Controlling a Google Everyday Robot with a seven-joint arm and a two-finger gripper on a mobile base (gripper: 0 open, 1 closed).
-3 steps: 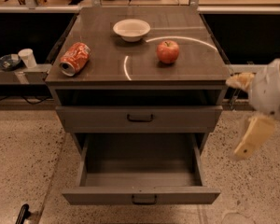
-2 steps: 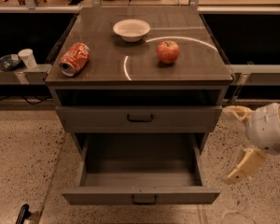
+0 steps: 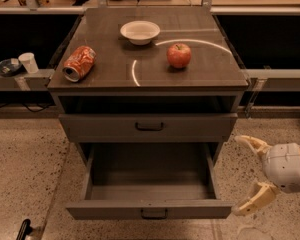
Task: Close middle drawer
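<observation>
The middle drawer [image 3: 149,209] is pulled far out of the grey-brown cabinet. Its deep box is empty and its low front carries a small dark loop handle [image 3: 154,214]. The top drawer [image 3: 149,127] above it is nearly shut. My gripper [image 3: 237,176] hangs low at the right, just beside the open drawer's right front corner and not touching it. Its two pale fingers [image 3: 252,144] are spread apart and hold nothing. The lowest drawer is hidden under the open one.
On the cabinet top [image 3: 110,79] are a tipped red soda can [image 3: 79,63], a white bowl [image 3: 140,32] and a red apple [image 3: 178,55]. A white cup [image 3: 28,62] stands on the left ledge. A dark object [image 3: 23,229] lies on the speckled floor at the bottom left.
My gripper has dropped from beside the top drawer to the level of the open drawer's front. The drawer and the things on top have not moved.
</observation>
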